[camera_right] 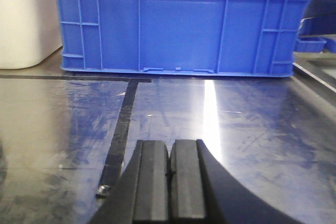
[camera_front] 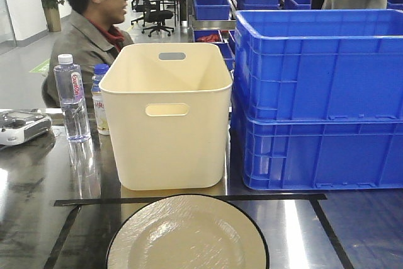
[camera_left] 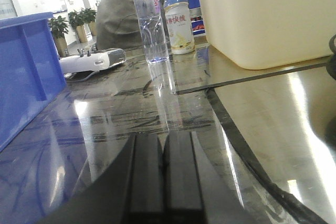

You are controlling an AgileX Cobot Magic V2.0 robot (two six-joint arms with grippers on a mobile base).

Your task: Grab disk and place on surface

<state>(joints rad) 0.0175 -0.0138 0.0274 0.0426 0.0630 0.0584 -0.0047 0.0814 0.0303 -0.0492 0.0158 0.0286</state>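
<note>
Wrist views: left gripper (camera_left: 164, 182) and right gripper (camera_right: 169, 187) closed, empty

The disk (camera_front: 187, 234) is a round, pale cream plate with a dark rim. It lies flat on the dark, glossy table (camera_front: 31, 218), inside the black tape rectangle, at the near edge of the front view.

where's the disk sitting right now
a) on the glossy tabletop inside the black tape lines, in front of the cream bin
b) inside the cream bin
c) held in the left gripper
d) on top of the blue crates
a: the front view shows the disk lying flat on the dark tabletop within the tape lines, in front of the cream bin, and both wrist views show shut, empty grippers.
</note>
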